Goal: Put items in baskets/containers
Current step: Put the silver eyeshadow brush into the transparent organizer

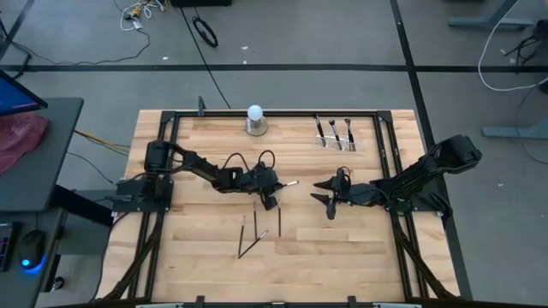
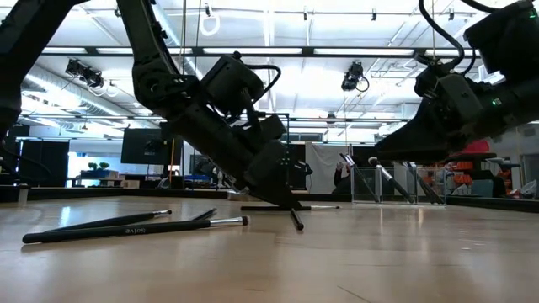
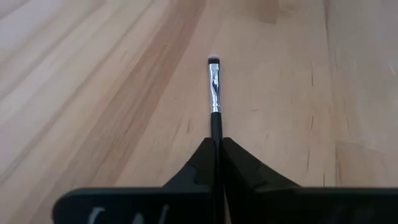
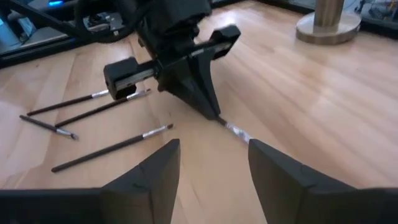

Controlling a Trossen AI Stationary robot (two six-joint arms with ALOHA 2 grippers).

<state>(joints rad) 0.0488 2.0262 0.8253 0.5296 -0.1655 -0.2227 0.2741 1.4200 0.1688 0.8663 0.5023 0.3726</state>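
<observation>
- Four loose makeup brushes [image 1: 255, 233] are seen lying flat on the wooden table [image 1: 342, 257], nearest the front edge and left of centre, some of them crossing at the tips.
- Just behind them, the left gripper [image 1: 276, 185] is held low over the table's middle, its fingers [image 3: 239, 163] pressed together on the dark handle of a held brush [image 3: 214, 93].
- That brush is pinched at its handle, with the silver ferrule and small tip pointing away from the fingers toward the right arm, close above the wood.
- At the back edge, between the arms, a white ball on a round grey base [image 1: 255, 120] is stood.
- Right of centre, the right gripper [image 1: 325, 194] is held well above the table, facing the left one and apart from it, its fingers [image 4: 283, 171] spread with nothing between them.
- Farther back on the right, a clear plastic holder [image 1: 340, 137] is placed, with three brushes [image 1: 334, 130] standing in it.
</observation>
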